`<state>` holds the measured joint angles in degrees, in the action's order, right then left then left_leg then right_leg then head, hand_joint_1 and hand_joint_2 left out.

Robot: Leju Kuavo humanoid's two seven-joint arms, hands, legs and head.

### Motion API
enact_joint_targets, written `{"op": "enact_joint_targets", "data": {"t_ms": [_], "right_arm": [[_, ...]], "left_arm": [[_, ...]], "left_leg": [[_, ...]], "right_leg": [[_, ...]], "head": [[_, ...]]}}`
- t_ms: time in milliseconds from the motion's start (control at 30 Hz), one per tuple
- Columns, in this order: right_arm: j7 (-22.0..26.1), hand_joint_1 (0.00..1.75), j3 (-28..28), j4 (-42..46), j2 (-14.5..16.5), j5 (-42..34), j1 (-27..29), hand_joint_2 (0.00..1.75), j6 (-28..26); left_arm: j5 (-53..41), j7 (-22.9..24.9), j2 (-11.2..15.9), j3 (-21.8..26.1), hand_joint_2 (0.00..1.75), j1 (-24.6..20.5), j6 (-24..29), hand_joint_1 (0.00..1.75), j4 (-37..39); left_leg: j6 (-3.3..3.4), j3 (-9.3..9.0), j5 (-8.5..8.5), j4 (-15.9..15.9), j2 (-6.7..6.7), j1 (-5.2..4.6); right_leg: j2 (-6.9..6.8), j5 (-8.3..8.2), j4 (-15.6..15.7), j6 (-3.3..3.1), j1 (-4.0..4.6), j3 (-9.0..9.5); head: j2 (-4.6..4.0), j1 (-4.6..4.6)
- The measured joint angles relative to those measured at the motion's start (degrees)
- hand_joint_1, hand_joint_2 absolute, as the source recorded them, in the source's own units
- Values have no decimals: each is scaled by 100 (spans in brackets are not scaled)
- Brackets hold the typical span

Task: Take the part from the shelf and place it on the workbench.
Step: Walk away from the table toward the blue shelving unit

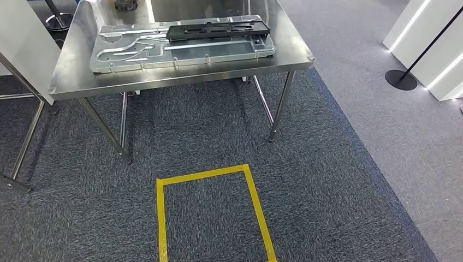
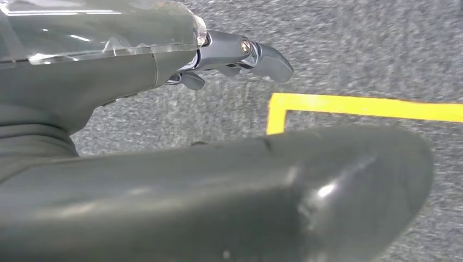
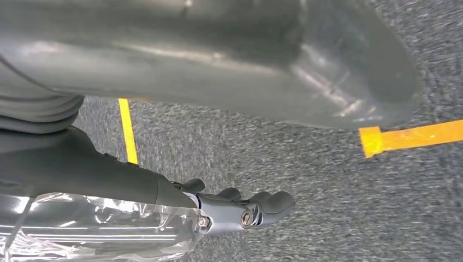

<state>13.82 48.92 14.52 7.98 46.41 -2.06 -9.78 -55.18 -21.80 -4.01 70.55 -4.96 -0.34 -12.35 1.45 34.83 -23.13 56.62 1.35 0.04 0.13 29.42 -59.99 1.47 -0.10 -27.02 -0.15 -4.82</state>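
A steel workbench is seen at the top of the head view. A large silver metal plate lies flat on it, and a long black part rests on top of that plate, toward its far right side. Whether this black piece is the task's part cannot be told; no shelf is seen. A yellow tape square is marked on the grey carpet in front of the bench, and a black stanchion base stands well apart at right.

The step in hand is judged to be travel with nothing carried: either the part is already set down or the shelf is still to be reached. It would be done well by stepping squarely and keeping the arms clear of the bench legs.

The left hand hangs over the carpet near the tape, fingers loosely extended, nothing held. The right hand hangs likewise, fingers slightly curled but apart, nothing held.
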Motion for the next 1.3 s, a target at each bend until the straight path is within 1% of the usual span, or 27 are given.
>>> {"op": "enact_joint_targets", "data": {"t_ms": [33, 67, 133, 167, 200, 267, 300, 333, 367, 400, 433, 467, 533, 567, 633, 667, 733, 800, 833, 867, 900, 967, 1000, 1067, 1133, 1200, 1300], "right_arm": [[11, 0, -4, 0, 0, 1, -9, 0, -1], [20, 0, -8, 0, 0, 3, -15, 0, -3], [28, 0, -11, -1, -1, 6, -15, 0, -5], [29, 0, -11, -2, -2, 7, -13, 0, -6], [28, 0, -11, -3, -9, 8, -11, 0, -5], [30, 0, -11, -6, -31, 7, -9, 0, 9], [32, 0, -11, -8, -44, 5, -9, 0, 25], [34, 0, -11, -10, -55, 3, -9, 0, 43], [35, 0, -11, -13, -64, 6, -9, 0, 59], [31, 0, -13, -16, -73, 21, -8, 0, 72], [18, 0, -20, -19, -80, 52, -7, 0, 85], [-4, 0, -30, -22, -85, 90, -1, 0, 102], [-61, 0, -58, -29, -93, 168, 13, 0, 138], [-83, 0, -70, -32, -96, 187, 15, 0, 154], [-101, 0, -86, -37, -97, 205, -2, 0, 170], [-102, 0, -94, -38, -97, 205, -8, 0, 173], [-103, 0, -107, -39, -96, 204, -6, 0, 176], [-104, 0, -115, -45, -93, 203, 4, 0, 181], [-104, 0, -116, -48, -92, 201, 9, 0, 187], [-104, 0, -116, -51, -92, 197, 12, 0, 194], [-110, 0, -116, -52, -92, 194, 13, 0, 203], [-139, 0, -116, -53, -92, 187, 10, 0, 252], [-170, 0, -116, -53, -92, 186, 8, 0, 286], [-265, 0, -117, -53, -92, 183, 7, 0, 355], [-386, 0, -117, -53, -92, 184, 7, 87, 379], [-483, 0, -116, -54, -99, 186, 10, 175, 367], [-666, 0, -114, -58, -140, 193, 12, 175, 281]], "left_arm": [[0, 1, -2, 0, 0, -1, 1, 0, 0], [2, 1, -3, 1, 0, -2, 5, 0, 0], [13, 1, -2, 1, 0, -9, 14, 0, 0], [24, 1, -1, 1, 0, -8, 19, 0, 0], [34, 1, -1, 1, 0, -5, 23, 0, 0], [55, 7, -3, 5, 0, 6, 30, 0, 0], [61, 11, -4, 9, 0, 9, 33, 0, 0], [65, 17, -5, 13, 0, 12, 33, 0, 0], [66, 24, -5, 17, 0, 14, 34, 0, 0], [67, 30, -5, 21, 0, 14, 36, 0, 0], [67, 36, -4, 24, 0, 10, 38, 0, 0], [67, 40, -4, 26, 0, -2, 40, 0, 0], [66, 44, -4, 28, 0, -48, 41, 0, 0], [66, 44, -4, 28, 0, -62, 38, 0, 0], [64, 46, -4, 28, 0, -42, 26, 0, 0], [64, 50, -4, 30, 0, -22, 19, 0, 0], [62, 62, -4, 33, 0, -6, 3, 0, 0], [59, 80, -3, 35, 0, -6, -5, 0, 0], [58, 91, -3, 36, 0, -1, -7, 0, 0], [58, 105, -4, 36, 0, 7, -9, 0, 0], [58, 120, -5, 37, 0, 15, -9, 0, 0], [58, 153, -10, 38, 0, 24, -11, 0, 0], [58, 168, -13, 38, 0, 22, -14, 0, 0], [56, 191, -15, 38, 0, 11, -17, 0, 0], [56, 207, -14, 39, 0, 2, -17, 0, 0], [60, 223, -11, 45, 0, 0, -12, 0, 0], [63, 267, -11, 65, 0, 0, 7, 0, 2]], "left_leg": [[-33, 42, 54, 22, 3, -1], [-67, 68, 109, 28, 7, 0], [-132, 96, 178, 27, 14, 14], [-155, 131, 93, 94, 2, 23], [-176, 194, -109, 264, -15, 32], [-209, 391, -694, 921, -48, 55], [-222, 474, -891, 1295, -56, 61], [-231, 507, -936, 1578, -61, 63], [-233, 465, -842, 1701, -63, 64], [-227, 325, -676, 1620, -60, 64], [-214, 82, -535, 1343, -23, 62], [-199, -236, -490, 938, 54, 53], [-134, -736, -622, 193, 182, 19], [-98, -835, -698, 6, 190, 0], [-12, -812, -694, -87, 108, -4], [26, -791, -657, -100, 67, 1], [91, -724, -576, -117, 1, 10], [117, -635, -512, -111, -76, -2], [119, -597, -485, -106, -110, -6], [114, -571, -465, -98, -137, -8], [108, -556, -451, -87, -159, -8], [86, -541, -438, -61, -190, -8], [67, -528, -435, -43, -198, -16], [14, -490, -424, -22, -201, -26], [-43, -465, -419, -10, -199, -26], [-93, -381, -556, 173, -188, -24], [-170, 93, -1111, 1226, -177, 25]], "right_leg": [[2, 116, 362, -37, 18, 252], [2, 194, 576, -79, 39, 380], [-8, 158, 635, -165, 44, 343], [-19, 110, 639, -206, 39, 308], [-33, 53, 648, -245, 32, 262], [-50, -72, 640, -296, 46, 125], [-54, -133, 629, -307, 58, 41], [-54, -191, 614, -309, 70, -50], [-69, -244, 592, -309, 78, -146], [-85, -289, 561, -304, 83, -243], [-109, -325, 517, -294, 86, -333], [-141, -347, 466, -281, 95, -409], [-223, -368, 362, -231, 112, -503], [-277, -377, 330, -202, 114, -526], [-345, -386, 283, -132, 94, -546], [-308, -320, 210, -93, 81, -575], [-152, 31, -257, -24, 48, -766], [-62, 455, -1017, 9, 26, -1073], [-50, 551, -1278, 17, 20, -1163], [-45, 527, -1328, 21, 15, -1150], [-42, 396, -1140, 17, 11, -1019], [-21, 33, -329, -18, 9, -558], [-6, -82, 38, -46, 17, -370], [19, -134, 357, -98, 41, -240], [11, -162, 392, -156, 36, -252], [-14, -207, 451, -225, 8, -244], [-52, -234, 463, -287, 9, -277]], "head": [[0, -1], [0, -1], [0, 0], [0, 0], [0, 0], [0, -1], [0, -1], [0, 0], [0, -1], [0, -1], [0, -1], [0, -1], [0, -1], [0, -1], [0, 1], [0, 1], [0, 1], [0, 1], [0, 1], [0, 1], [0, 1], [0, 1], [0, 1], [0, 1], [0, 0], [0, 0], [0, -1]]}}
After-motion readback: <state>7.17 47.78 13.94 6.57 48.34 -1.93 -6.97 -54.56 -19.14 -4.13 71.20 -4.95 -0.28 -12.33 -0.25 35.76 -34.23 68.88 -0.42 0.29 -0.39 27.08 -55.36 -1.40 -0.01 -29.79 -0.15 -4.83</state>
